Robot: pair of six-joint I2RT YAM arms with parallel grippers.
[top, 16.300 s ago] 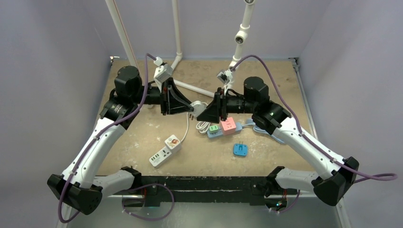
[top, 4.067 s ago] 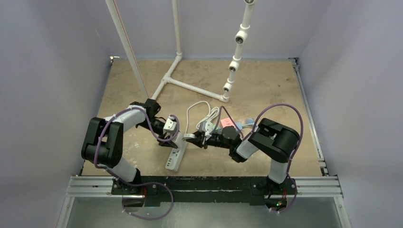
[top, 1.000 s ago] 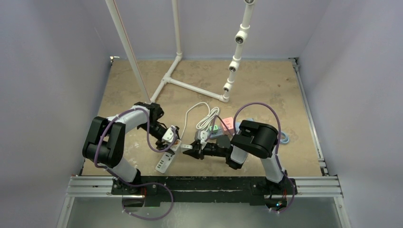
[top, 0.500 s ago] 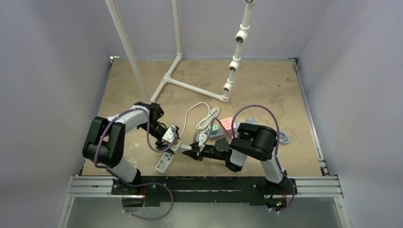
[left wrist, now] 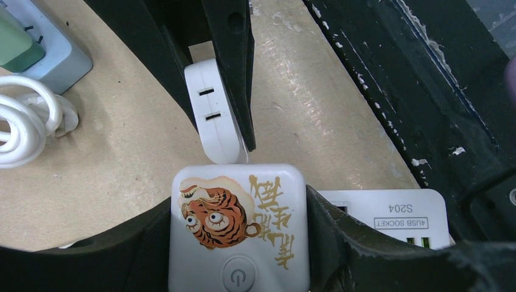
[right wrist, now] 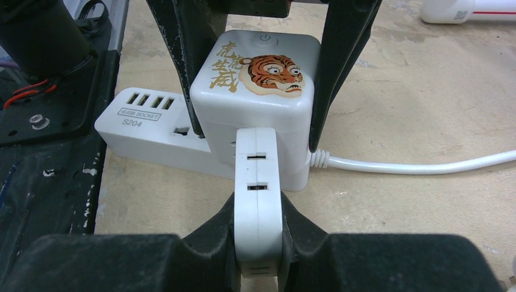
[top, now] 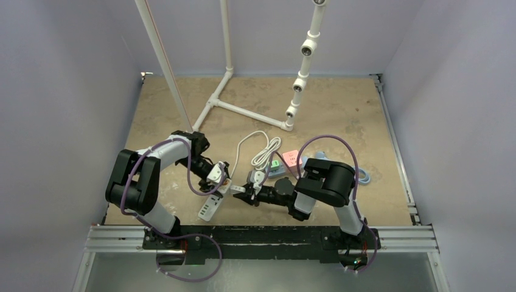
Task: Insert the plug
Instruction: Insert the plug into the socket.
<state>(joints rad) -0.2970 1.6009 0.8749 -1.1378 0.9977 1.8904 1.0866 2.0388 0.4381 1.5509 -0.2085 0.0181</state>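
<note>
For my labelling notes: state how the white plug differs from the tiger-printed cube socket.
The plug is slim and flat; the cube socket is blocky. The plug is plain with two small slots; the cube socket bears a tiger picture, gold characters and a power button. The right gripper clamps the plug; the left gripper clamps the cube socket. Both are white.

This is a robotics lab test cell: plain lavender walls (top: 67, 91) box in a scuffed wooden surface (top: 341, 115), an aluminium rail (top: 401, 234) lines its near edge, two robot arms (top: 135, 179) are mounted there, and a white PVC pipe frame (top: 249, 114) stands toward the far edge.
</note>
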